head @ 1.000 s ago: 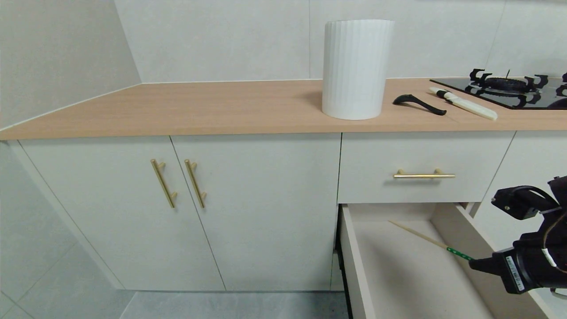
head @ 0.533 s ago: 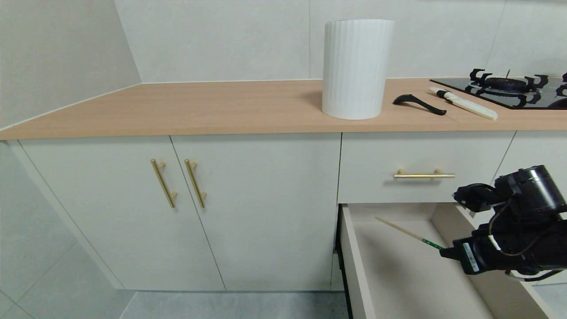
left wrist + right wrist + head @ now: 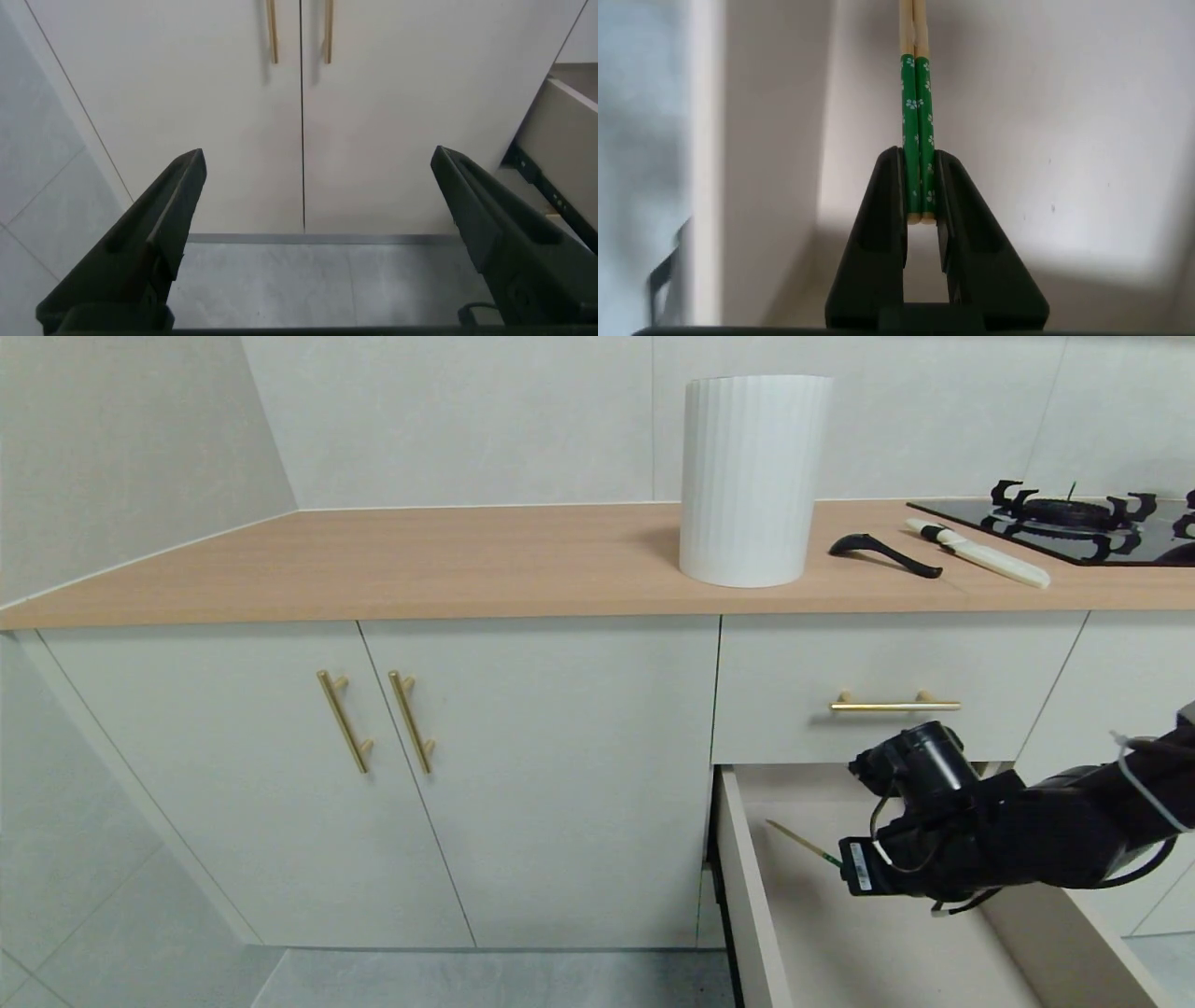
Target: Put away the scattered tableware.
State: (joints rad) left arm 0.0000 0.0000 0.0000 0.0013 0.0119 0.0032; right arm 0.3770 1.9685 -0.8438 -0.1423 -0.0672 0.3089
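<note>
Over the open drawer (image 3: 744, 896) my right claw (image 3: 837, 861) pinches the pair of chopsticks (image 3: 799, 842) by their green ends, so I should lower them flat to the bottom before letting go

The right arm (image 3: 1046, 831), at lower right in the head view, is matte black, with a cylindrical housing (image 3: 920, 756), a black cable (image 3: 875, 821) looping beside it, a white printed label (image 3: 857, 866) and a pale tie (image 3: 1134, 770). The right gripper (image 3: 920, 201) has 2 tapered black fingers. The left gripper (image 3: 318, 163) has 2 dark wedge-shaped fingers at the frame's lower corners.
</note>
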